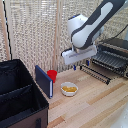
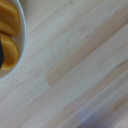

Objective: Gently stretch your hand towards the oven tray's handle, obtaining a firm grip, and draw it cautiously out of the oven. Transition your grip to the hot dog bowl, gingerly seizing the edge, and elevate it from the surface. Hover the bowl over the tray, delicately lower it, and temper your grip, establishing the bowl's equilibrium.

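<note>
The hot dog bowl [image 1: 69, 89], small and white with yellow-orange food, sits on the wooden table. In the wrist view it [image 2: 9, 35] shows only at the picture's edge. My gripper [image 1: 79, 65] hangs above the table, up and towards the exterior view's right of the bowl, between it and the oven [image 1: 119, 47]. Its fingers look apart and hold nothing. The oven's door [image 1: 96, 73] is dropped open, and the oven tray [image 1: 106, 59], a dark wire rack, sticks out of the opening.
A red cup [image 1: 52, 75] and an upright dark blue book [image 1: 44, 81] stand just to the exterior view's left of the bowl. A big black fabric bin [image 1: 20, 97] fills the left. A woven screen stands behind the table [image 1: 95, 102].
</note>
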